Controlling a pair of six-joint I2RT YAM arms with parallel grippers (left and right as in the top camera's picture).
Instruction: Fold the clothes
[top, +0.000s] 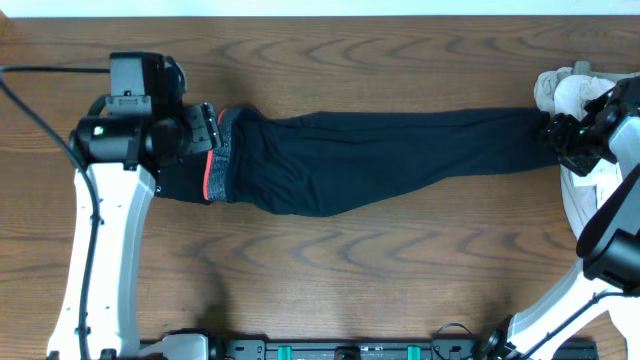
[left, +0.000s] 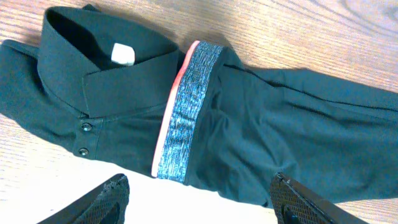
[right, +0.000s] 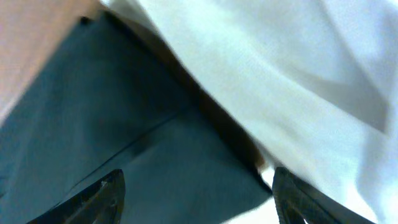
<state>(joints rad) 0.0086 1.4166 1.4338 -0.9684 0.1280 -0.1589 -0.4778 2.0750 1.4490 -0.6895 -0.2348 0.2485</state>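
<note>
Dark navy trousers (top: 380, 150) lie stretched flat across the table, left to right. Their orange-red and grey waistband (top: 220, 165) is at the left. My left gripper (top: 212, 128) hovers open high over that end. In the left wrist view the waistband (left: 183, 112) overlaps a black collared shirt (left: 93, 68), and the left gripper (left: 199, 199) has nothing between its fingers (left: 109, 199). My right gripper (top: 550, 130) is open over the leg ends. In the right wrist view the gripper (right: 196, 196) is above the dark leg hem (right: 143, 124), next to white cloth (right: 280, 68).
A pile of white and beige garments (top: 580, 95) sits at the far right edge, partly under the right arm. Bare wooden tabletop (top: 350, 270) runs in front of and behind the trousers. Cables and the arm bases line the front edge.
</note>
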